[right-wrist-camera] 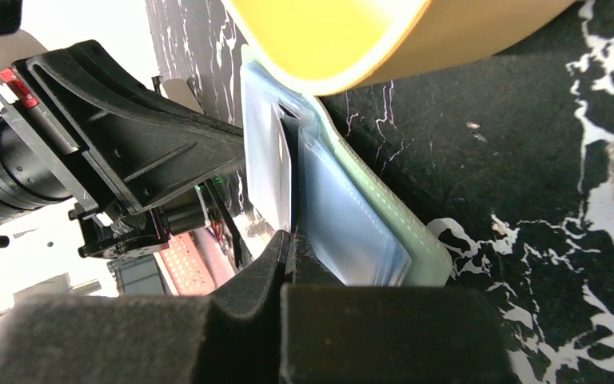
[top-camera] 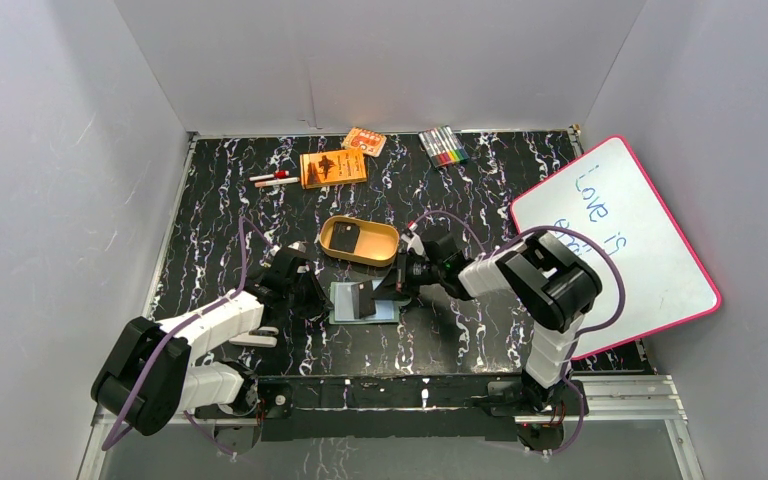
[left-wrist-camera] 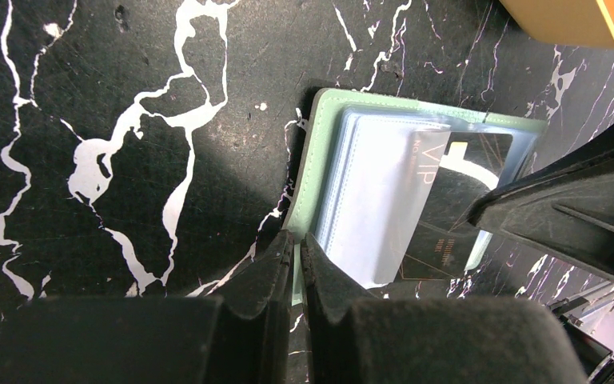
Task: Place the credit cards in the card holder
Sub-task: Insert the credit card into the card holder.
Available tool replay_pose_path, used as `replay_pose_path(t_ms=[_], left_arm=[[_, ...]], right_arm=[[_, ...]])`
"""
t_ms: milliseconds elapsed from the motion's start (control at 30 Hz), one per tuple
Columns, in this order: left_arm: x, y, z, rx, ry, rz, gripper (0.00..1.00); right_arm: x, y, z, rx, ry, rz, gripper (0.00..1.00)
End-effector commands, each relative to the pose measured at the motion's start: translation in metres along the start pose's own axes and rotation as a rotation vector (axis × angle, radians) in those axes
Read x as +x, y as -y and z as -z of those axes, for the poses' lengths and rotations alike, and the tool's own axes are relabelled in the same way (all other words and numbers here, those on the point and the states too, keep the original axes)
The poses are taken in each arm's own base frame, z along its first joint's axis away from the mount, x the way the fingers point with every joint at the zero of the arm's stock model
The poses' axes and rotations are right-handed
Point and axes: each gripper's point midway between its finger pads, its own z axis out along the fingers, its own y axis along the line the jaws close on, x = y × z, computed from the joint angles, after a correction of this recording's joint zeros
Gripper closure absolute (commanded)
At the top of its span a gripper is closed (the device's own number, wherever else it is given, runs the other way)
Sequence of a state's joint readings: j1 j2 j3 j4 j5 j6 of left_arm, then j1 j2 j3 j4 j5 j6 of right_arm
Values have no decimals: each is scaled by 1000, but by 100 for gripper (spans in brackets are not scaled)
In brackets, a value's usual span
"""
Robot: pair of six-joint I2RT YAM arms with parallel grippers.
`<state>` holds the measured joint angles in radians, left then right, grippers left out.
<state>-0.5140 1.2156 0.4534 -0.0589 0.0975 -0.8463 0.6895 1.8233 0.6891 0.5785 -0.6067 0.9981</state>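
Black marble-patterned table (top-camera: 220, 250) with white veins fills the floor of a pale-walled enclosure. A pink-rimmed whiteboard (top-camera: 650, 260) with blue handwriting lies tilted at its right side. At the far edge sit an orange booklet (top-camera: 333, 167) and a row of coloured markers (top-camera: 443, 146). Near the middle lies a yellow oval tin (top-camera: 385, 240), open, with one black credit card (top-camera: 348, 235) lying flat inside it; a small pale mark shows on that card.

Just in front of the tin, between the two arms, lies the card holder (left-wrist-camera: 312, 160). It is open, with a pale green stitched cover and clear, slightly frosted plastic sleeves stacked on it. The VIP card (left-wrist-camera: 448, 216) is thin and glossy black, with fine gold lines, small gold print, a white curved band and the letters "VIP" showing through the plastic. Its left part sits under a clear sleeve while its right part sticks out, and from above it looks tilted up off the holder.

The right gripper (right-wrist-camera: 290, 244) has its fingers pressed together on the card's free edge, pinching it beside the sleeves. The left gripper (left-wrist-camera: 296, 252) has its fingers all but together, with only a slit between them. Its tips are at the holder's near green edge, pinching it.
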Motion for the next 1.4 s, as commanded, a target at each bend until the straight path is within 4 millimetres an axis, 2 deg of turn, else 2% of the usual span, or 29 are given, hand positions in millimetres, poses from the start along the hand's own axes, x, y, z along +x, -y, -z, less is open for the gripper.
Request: replay_pose_path(t_ms=[0,700,967,1100,1233,1367], left_arm=[[9,-9,-1,-24,-28,-1,93],[12,-7,-1,-3,-30,19,95],[13,-5,-2,9,-37,25,95],[13,-6,-1,11,-33,25,95],[13,-6,0,12,-29,25,95],[12,-6,1,12,-23,25,95]], right_arm=[[8,-11,-5,-48,-35,22,100],[1,5,-6,12,111,-97,100],[11,-12,-21,-37,40,-44,100],[12,-20,-20,-46,33,-20,100],[10,-22,-15,-23,45,-9,76],[9,-23,-10,18,62,3,62]])
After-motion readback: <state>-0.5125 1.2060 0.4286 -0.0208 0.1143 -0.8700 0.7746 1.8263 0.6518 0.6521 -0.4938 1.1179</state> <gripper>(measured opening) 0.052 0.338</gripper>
